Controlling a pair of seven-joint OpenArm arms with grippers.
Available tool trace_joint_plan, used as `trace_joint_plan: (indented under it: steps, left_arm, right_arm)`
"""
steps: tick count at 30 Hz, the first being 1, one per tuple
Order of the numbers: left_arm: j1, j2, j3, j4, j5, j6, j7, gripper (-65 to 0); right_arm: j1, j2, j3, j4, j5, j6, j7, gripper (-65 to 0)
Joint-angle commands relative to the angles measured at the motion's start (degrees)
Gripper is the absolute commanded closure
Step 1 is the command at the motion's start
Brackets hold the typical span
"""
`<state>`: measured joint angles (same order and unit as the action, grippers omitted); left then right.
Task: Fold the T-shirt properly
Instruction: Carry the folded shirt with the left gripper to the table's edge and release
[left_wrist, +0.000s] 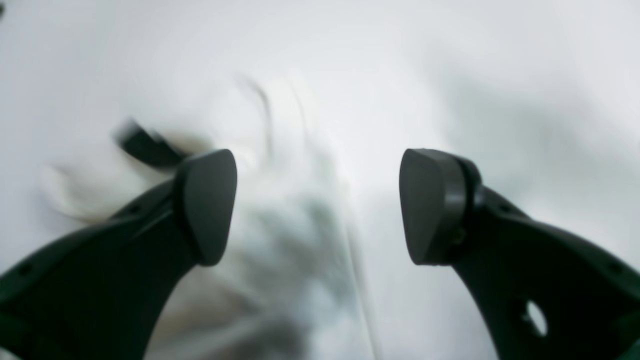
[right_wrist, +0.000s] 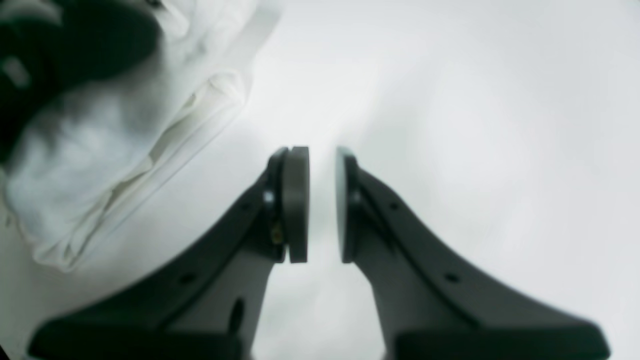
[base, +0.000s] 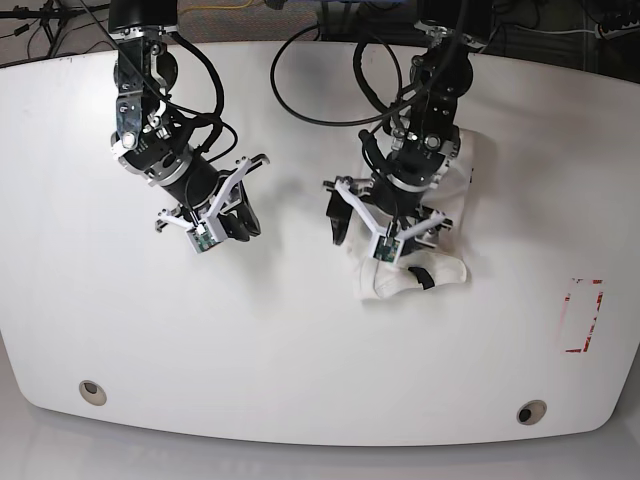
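Overhead, the white table carried the T-shirt as a crumpled white bundle right of center, partly hidden beneath the left arm. The left gripper hung directly above that bundle with its jaws spread wide; its own camera showed the two dark pads well apart and nothing pinched between them, only blurred white cloth lying below. A small black label sat on the fabric just beside the left-hand pad, and the same dark mark showed near the bundle's lower edge in the base view. The cloth in that wrist picture was smeared, so its folds could not be read. The right gripper was apart from the shirt, over bare table on the other side of the base view. Its jaws stood nearly closed, a narrow slit of white table showing between the flat pads, and they held nothing. In the right wrist view the bunched shirt lay off to the upper left, clear of the fingers, with layered hems visible along its edge.
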<state>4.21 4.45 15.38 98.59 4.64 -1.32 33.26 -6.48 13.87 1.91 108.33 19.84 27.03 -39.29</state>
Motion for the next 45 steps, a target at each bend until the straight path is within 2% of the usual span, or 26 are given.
trace_joint_plan:
  steps: [1,3,7,17,24,30,38,45]
  left_arm:
    - [0.58,0.26,-0.91,-3.60,0.23,1.01,-4.46,-47.8]
    - [1.37,0.17,-2.41,-7.46,0.23,1.01,-7.89,-47.8]
    - [2.25,-1.33,-5.75,-12.48,0.23,1.01,-11.32,-47.8]
    - [2.25,-7.57,-10.06,-20.92,-0.03,0.05,-12.64,-47.8]
    - [2.43,-13.11,-16.74,-20.83,0.06,-8.39,-12.20,-47.8]
    - [2.52,-19.61,-23.33,-21.18,0.15,-14.72,-12.11,-47.8]
    - [3.31,-28.84,-29.05,-25.22,0.06,-19.73,-12.20,-47.8]
    - [3.22,-34.12,-34.15,-31.11,0.06,-24.57,-12.64,-47.8]
  right_arm:
    - [-0.24,0.51,1.65,1.07,0.87,0.45,1.44,-8.7]
    - [-0.42,0.33,2.18,1.07,0.87,1.85,1.53,-8.7]
    - [-0.77,0.07,3.85,0.98,0.87,4.31,1.53,-8.7]
    - [-2.18,-0.02,7.10,0.98,0.87,6.95,1.53,-8.7]
    - [-2.97,0.15,7.45,1.25,0.60,7.22,1.44,-8.7]
    - [-3.41,0.42,7.45,1.42,0.43,7.22,1.44,-8.7]
    - [-4.73,0.42,7.45,2.30,0.60,7.22,1.44,-8.7]
    - [-6.93,0.42,7.36,3.80,0.52,7.22,1.44,-8.7]
